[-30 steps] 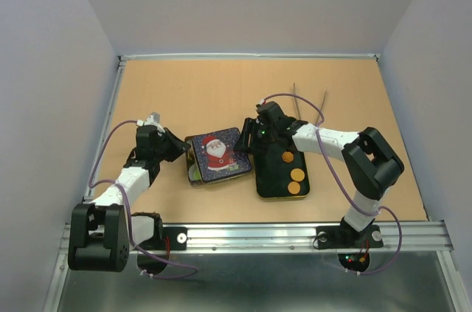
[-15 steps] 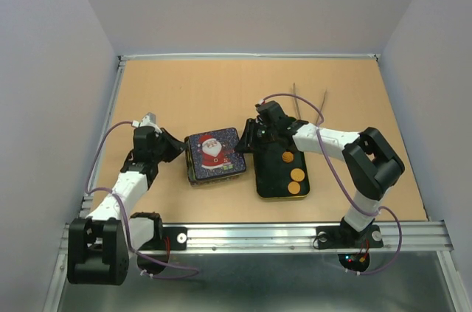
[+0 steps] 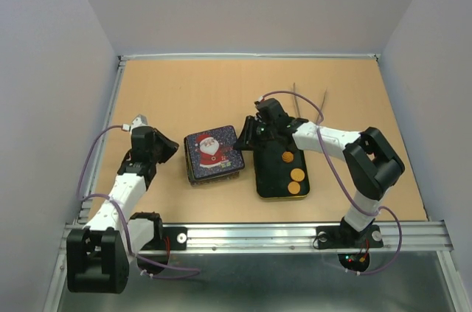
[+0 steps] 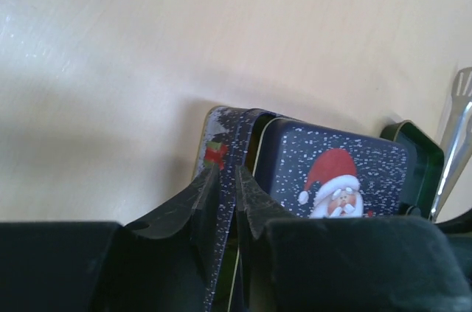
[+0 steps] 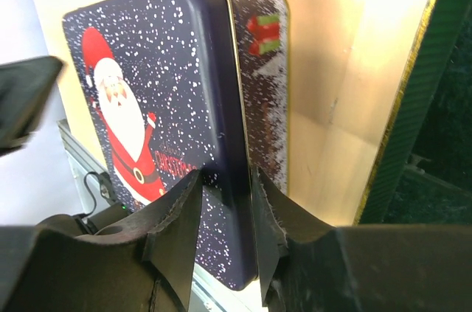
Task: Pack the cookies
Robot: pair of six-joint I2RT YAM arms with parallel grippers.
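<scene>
Cookies [image 3: 297, 174] in dark tray [image 3: 269, 177], near right pincer [image 3: 243, 142] gripping Santa lid [image 3: 212, 149]

The top camera looked steeply down from above and behind the arm bases, far enough off to take in the whole worktop [image 3: 184, 91]. Each wrist camera sat just behind its own fingers, at the left end effector [image 4: 227, 178] and the right end effector [image 5: 225, 183], looking along them at close range. All three views shared the Santa lid [image 3: 214, 148]
</scene>
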